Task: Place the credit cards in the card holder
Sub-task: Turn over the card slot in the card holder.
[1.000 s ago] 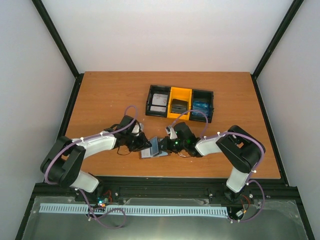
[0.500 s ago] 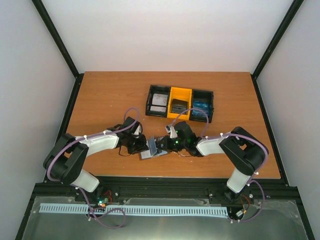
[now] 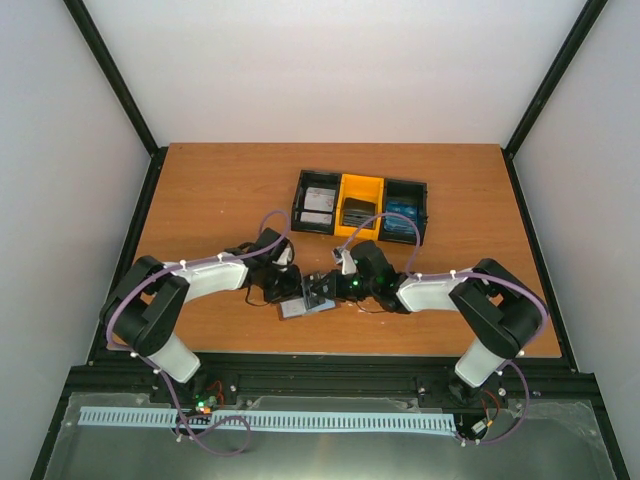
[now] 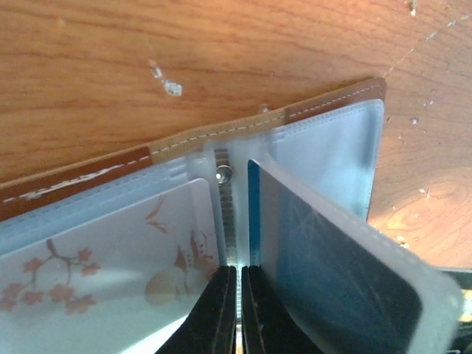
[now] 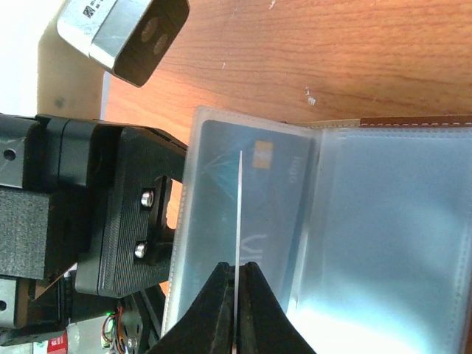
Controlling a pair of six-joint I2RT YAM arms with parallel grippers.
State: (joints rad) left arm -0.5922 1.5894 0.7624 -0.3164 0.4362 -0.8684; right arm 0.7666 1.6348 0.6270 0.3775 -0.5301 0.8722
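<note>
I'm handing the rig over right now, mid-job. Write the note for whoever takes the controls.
Left pincer: shut, tips at the spine of the holder; whether it grips anything is unclear.
Right pincer: shut on a thin white card, seen edge-on in front of the raised sleeve.
Done: a floral card and a blue card sit in the holder.
Left: slot the white card; then the cards in the tray.

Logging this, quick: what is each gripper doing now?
Left gripper: closed, tips beside a raised clear sleeve of the brown folding card holder.
Right gripper: closed on a thin whitish card, edge-on.
</note>
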